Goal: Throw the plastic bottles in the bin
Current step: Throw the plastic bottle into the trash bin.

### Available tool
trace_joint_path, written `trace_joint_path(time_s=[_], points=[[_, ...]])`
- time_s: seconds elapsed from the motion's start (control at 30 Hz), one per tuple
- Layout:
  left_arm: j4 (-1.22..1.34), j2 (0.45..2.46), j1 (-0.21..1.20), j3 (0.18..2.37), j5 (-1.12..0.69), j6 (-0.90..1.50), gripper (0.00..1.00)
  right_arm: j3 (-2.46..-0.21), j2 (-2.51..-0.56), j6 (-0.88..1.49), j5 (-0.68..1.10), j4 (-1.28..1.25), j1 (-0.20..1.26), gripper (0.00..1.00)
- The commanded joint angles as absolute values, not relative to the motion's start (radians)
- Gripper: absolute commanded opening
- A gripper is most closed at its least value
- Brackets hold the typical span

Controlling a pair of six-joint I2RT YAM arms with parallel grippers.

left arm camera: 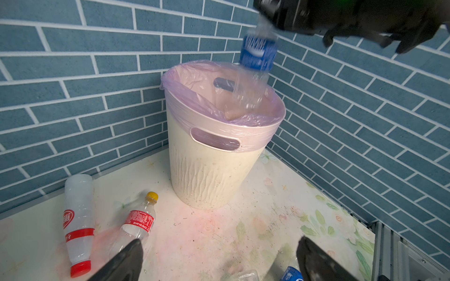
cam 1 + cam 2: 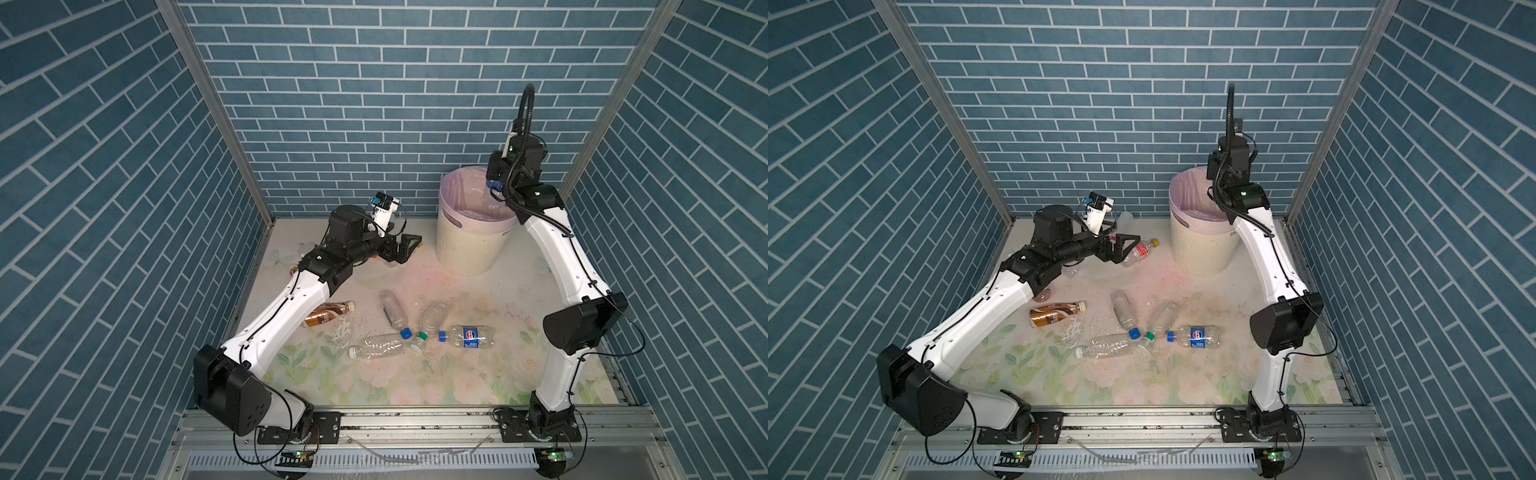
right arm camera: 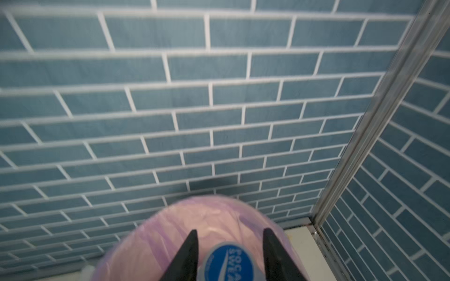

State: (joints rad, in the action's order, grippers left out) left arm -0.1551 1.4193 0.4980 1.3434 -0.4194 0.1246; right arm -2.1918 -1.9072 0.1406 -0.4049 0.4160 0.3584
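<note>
The bin point(image 2: 469, 245) point(image 1: 214, 175), cream-white with a pink liner, stands at the back right of the table. My right gripper point(image 3: 230, 230) hangs over its mouth, jaws open. A clear blue-label bottle point(image 1: 258, 53) point(image 2: 492, 199), blurred, hangs neck-up just below it and reaches into the bin. Its blue cap point(image 3: 229, 262) sits between the fingers with a gap on each side. My left gripper point(image 1: 219, 240) point(image 2: 1125, 249) is open and empty, high over the table left of the bin. Beside it lie a red-label bottle point(image 1: 140, 219) point(image 2: 1140, 251) and a white red-capped bottle point(image 1: 78, 221).
Mid-table lie several bottles: a brown one point(image 2: 328, 313), three clear ones point(image 2: 392, 307) point(image 2: 434, 318) point(image 2: 378, 347) and a blue-label one point(image 2: 469, 336). Blue brick-patterned walls close in the back and both sides. A metal rail point(image 2: 415, 419) runs along the front.
</note>
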Motion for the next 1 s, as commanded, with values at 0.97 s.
trace_joint_path(time_s=[0.97], points=[[-0.754,1.593,0.411,1.398,-0.156,0.237,0.99,-1.761,-1.655,0.198,-0.107,0.409,0.684,0.99]])
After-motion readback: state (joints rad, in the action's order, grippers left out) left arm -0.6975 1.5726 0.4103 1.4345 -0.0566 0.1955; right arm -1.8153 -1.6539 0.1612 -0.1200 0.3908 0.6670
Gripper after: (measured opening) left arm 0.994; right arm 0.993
